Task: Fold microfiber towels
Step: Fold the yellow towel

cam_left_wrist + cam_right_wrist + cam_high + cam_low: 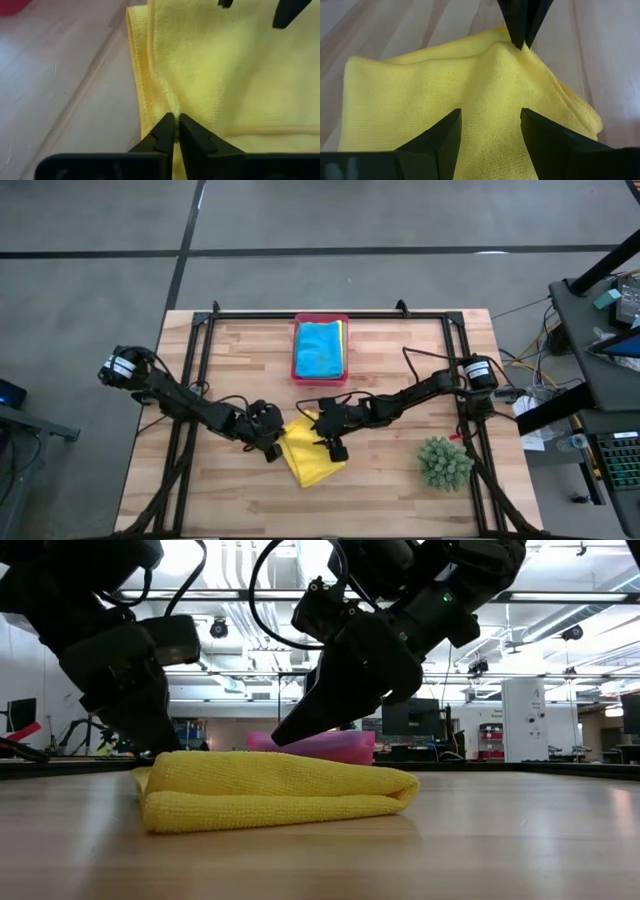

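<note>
A yellow microfiber towel (312, 458) lies folded on the wooden table near its middle, and the low view shows it as a flat doubled pad (270, 790). My left gripper (272, 446) is at the towel's left side, shut on its cloth. My right gripper (491, 112) hangs open close over the towel's right part (335, 446), with nothing between its fingers. Whether its tips touch the cloth I cannot tell. More towels, a turquoise one (320, 348) on top, lie stacked in the pink tray (296, 370). My left gripper pinches a small raised pucker of the yellow towel (173, 102) between its two fingertips, just inside the towel's hemmed left edge. The fingers come slanting down from the table's left. One layer or several, I cannot tell. The towel lies flat on the table.
The pink tray stands at the far middle of the table. A spiky green plant (444, 463) sits near the front right. Black frame rails (200, 370) run along the table's left and right sides. Bare wood lies at the front left.
</note>
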Action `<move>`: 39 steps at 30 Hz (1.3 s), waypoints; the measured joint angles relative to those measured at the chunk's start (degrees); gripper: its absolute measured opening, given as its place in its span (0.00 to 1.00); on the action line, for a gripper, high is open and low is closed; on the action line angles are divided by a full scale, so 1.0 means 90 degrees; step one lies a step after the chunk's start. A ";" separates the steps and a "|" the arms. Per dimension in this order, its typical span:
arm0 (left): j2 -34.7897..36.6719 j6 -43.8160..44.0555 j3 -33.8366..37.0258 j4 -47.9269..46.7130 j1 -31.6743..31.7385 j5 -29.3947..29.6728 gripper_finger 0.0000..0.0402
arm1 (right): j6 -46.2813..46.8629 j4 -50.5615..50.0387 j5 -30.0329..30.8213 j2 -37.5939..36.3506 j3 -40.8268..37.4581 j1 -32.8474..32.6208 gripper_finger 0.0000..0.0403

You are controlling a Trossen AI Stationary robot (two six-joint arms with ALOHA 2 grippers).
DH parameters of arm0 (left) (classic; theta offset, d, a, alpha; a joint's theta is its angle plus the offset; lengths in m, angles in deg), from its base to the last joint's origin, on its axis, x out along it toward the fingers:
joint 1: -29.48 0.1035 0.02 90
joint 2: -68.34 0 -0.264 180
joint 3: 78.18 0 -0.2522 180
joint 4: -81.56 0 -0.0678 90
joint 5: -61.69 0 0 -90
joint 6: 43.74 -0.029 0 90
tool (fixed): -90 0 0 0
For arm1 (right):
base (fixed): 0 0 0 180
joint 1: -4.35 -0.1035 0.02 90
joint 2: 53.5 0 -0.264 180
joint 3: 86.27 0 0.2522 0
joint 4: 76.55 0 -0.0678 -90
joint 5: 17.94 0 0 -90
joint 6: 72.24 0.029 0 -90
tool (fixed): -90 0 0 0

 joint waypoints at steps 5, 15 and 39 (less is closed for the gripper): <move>0.0154 -0.0019 -0.0040 -0.0025 -0.0001 -0.0008 0.01 | 0.0002 -0.0006 0.0000 -0.0002 0.0000 0.0000 0.48; 0.0963 0.0021 -0.0045 -0.0369 -0.0001 -0.0262 0.00 | 0.0058 -0.0010 0.0002 -0.0002 -0.0005 0.0000 0.48; 0.0855 0.1374 0.0001 -0.1126 -0.0132 -0.1764 0.00 | 0.0111 -0.0007 0.0007 -0.0007 -0.0007 0.0002 0.48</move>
